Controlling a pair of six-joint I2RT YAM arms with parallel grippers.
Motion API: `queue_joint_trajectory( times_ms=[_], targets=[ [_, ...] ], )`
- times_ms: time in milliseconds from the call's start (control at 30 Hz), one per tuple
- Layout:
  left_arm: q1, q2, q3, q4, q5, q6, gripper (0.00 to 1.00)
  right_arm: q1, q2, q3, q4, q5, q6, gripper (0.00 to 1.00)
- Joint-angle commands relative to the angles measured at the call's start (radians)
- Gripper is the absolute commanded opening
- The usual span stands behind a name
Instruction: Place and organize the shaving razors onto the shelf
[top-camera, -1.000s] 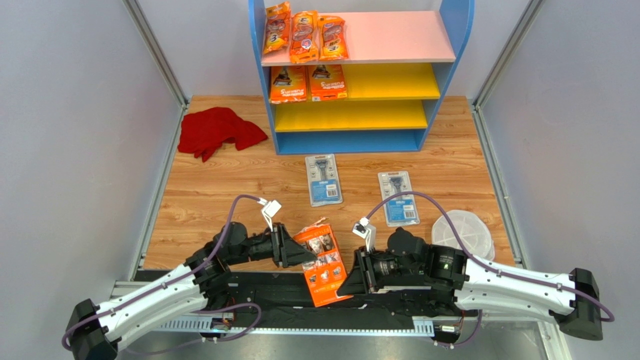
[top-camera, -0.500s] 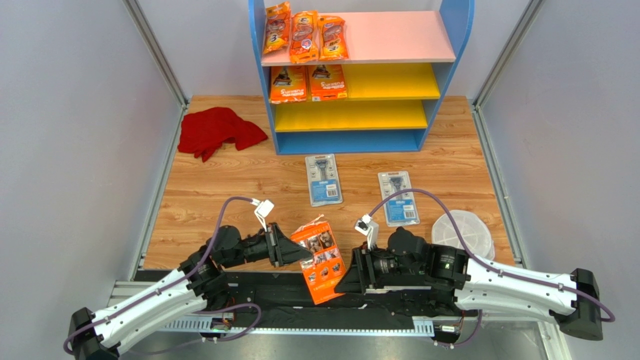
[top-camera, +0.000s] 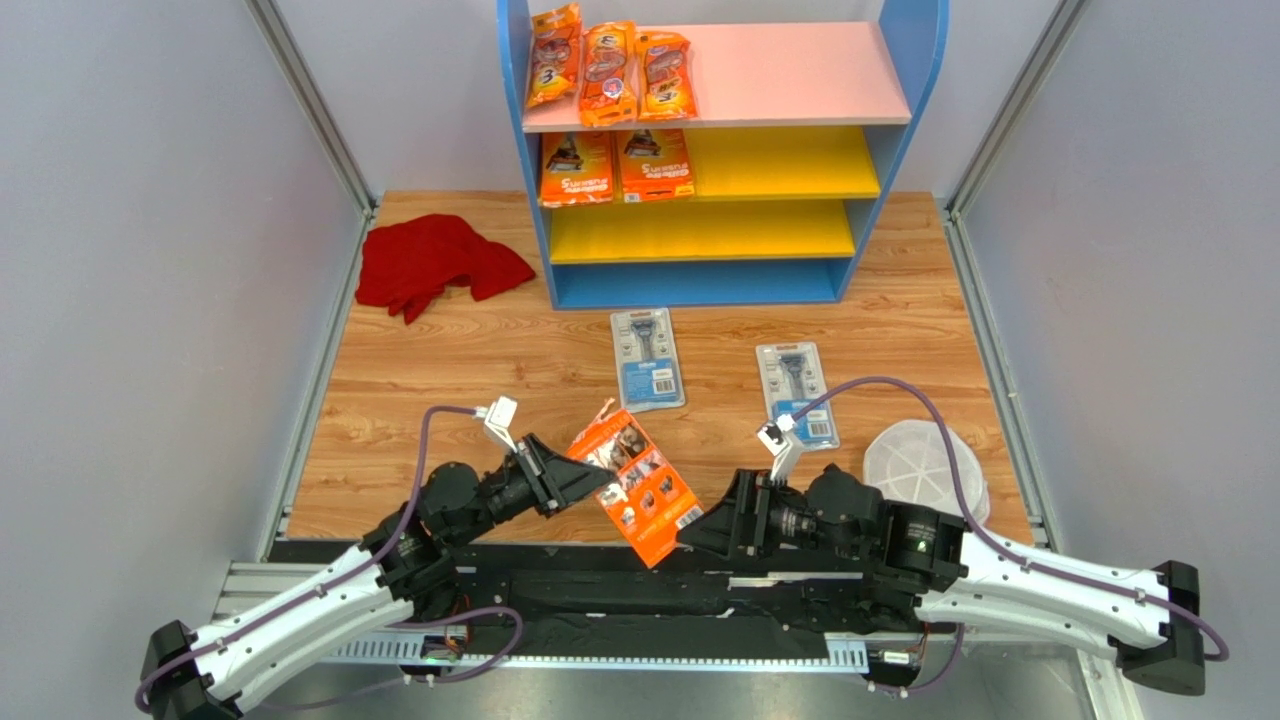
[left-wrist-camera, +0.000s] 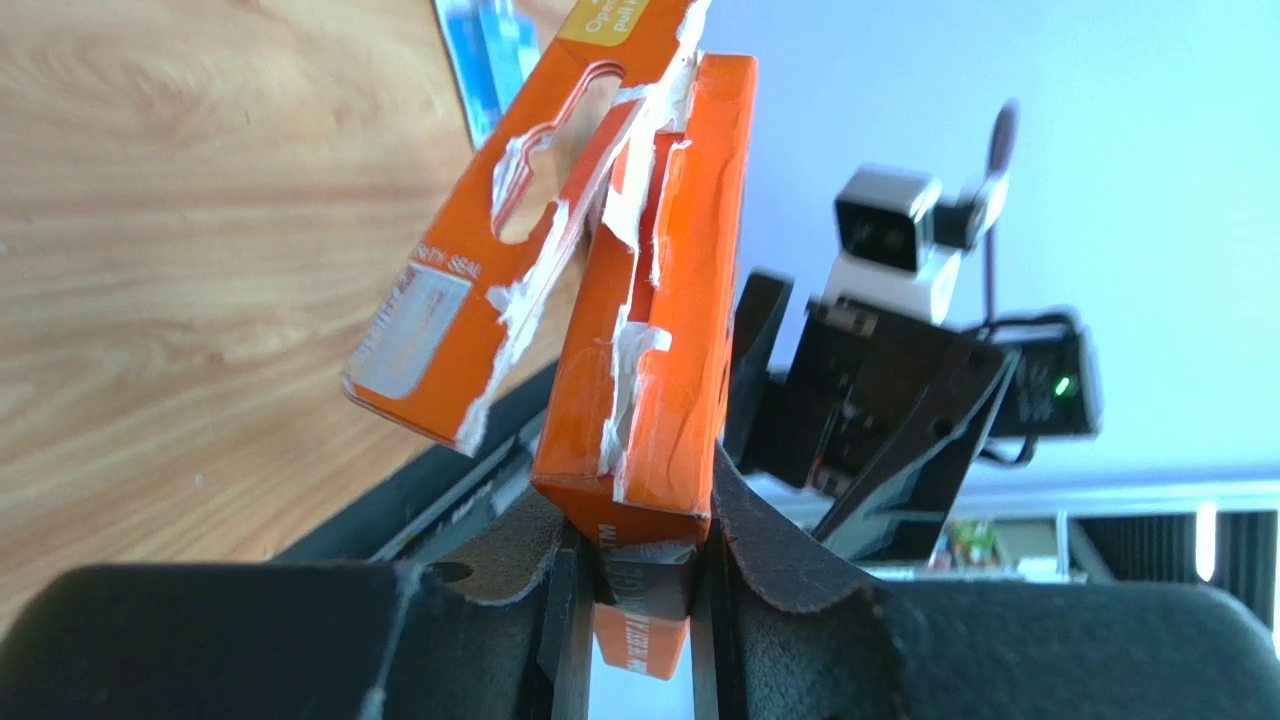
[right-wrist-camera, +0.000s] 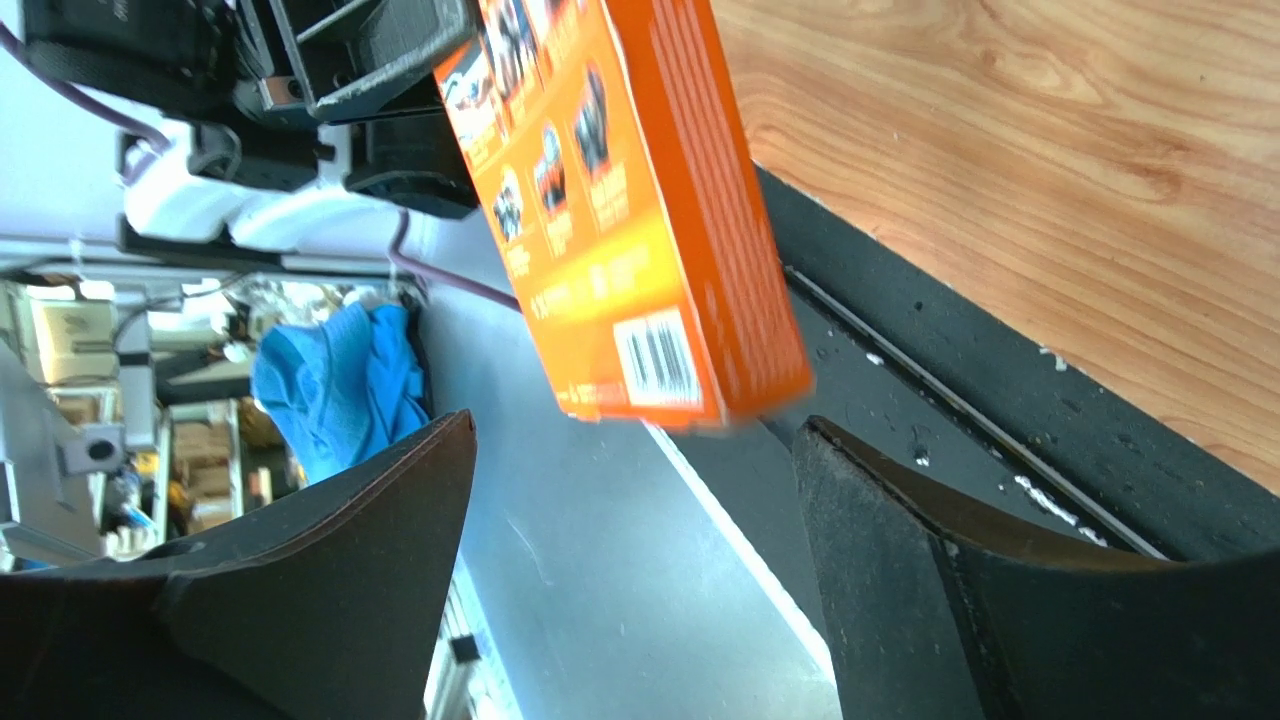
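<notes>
1. Top view, far end: on the pink top board of the shelf, three narrow orange bags in a row at the left. On the upper yellow board, two orange cards side by side, also at the left. Nothing seen on the lower yellow board.
2. Top view, middle of the table: two grey-blue blister cards lying flat, apart from each other and not yet on the shelf. Red cloth off to the left and round white lidded dish off to the right, neither part of the job.
3. Top view, near edge: orange razor box held off the table and tilted, between the two arms. Pinched at its left edge by the left gripper, with the right gripper just beside its lower end.
4. Left wrist view: jaws narrow, clamped across the thin side of the box. Torn hang tab flaring away at the far end.
5. Right wrist view: jaws spread wide, gripping nothing. Barcode corner of the box hanging above the gap, apparently touching neither finger.
6. Judged progress: five packs shelved, three left, namely the box in hand and the two blister cards. Likely spot for the box: beside the orange cards on the upper yellow board.
</notes>
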Motion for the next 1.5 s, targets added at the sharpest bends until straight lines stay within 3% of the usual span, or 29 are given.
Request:
queue_joint_trajectory(
  times_ms=[0,167,367,667,767,867,1000,1100,1300,1367,1400,1433,1467],
  targets=[
    [0.005,-0.011,0.007,0.143,-0.122,-0.068,0.0,0.005,-0.05,-0.016,0.091,0.093,0.048,0.81],
    [0.005,-0.008,-0.065,0.279,-0.145,-0.148,0.0,0.006,-0.082,-0.036,0.118,0.123,0.056,0.81],
    [0.005,-0.004,-0.099,0.321,-0.147,-0.188,0.0,0.008,-0.134,-0.137,0.318,0.167,0.079,0.79],
    [0.005,0.007,-0.1,0.339,-0.141,-0.202,0.0,0.008,-0.077,-0.156,0.434,0.19,0.057,0.73],
    [0.005,0.027,-0.102,0.356,-0.134,-0.206,0.0,0.009,-0.027,-0.165,0.574,0.161,0.046,0.69],
    [0.005,0.047,-0.1,0.377,-0.131,-0.213,0.0,0.009,0.044,-0.146,0.605,0.146,0.043,0.6],
    [0.005,0.073,-0.102,0.408,-0.118,-0.217,0.0,0.009,0.131,-0.131,0.651,0.124,0.045,0.31],
    [0.003,0.07,-0.134,0.419,-0.125,-0.225,0.0,0.009,0.159,-0.113,0.646,0.11,0.042,0.17],
    [0.005,0.062,-0.13,0.405,-0.125,-0.213,0.0,0.008,0.124,-0.105,0.589,0.129,0.043,0.05],
    [0.003,0.062,-0.128,0.391,-0.121,-0.208,0.13,0.009,0.101,-0.108,0.56,0.141,0.046,0.03],
    [0.003,0.062,-0.127,0.385,-0.115,-0.203,0.29,0.009,0.09,-0.111,0.553,0.144,0.048,0.02],
    [0.003,0.064,-0.125,0.381,-0.111,-0.197,0.37,0.009,0.081,-0.111,0.543,0.147,0.051,0.02],
    [0.005,0.064,-0.123,0.374,-0.108,-0.185,0.52,0.009,0.062,-0.111,0.521,0.153,0.05,0.01]
  ],
)
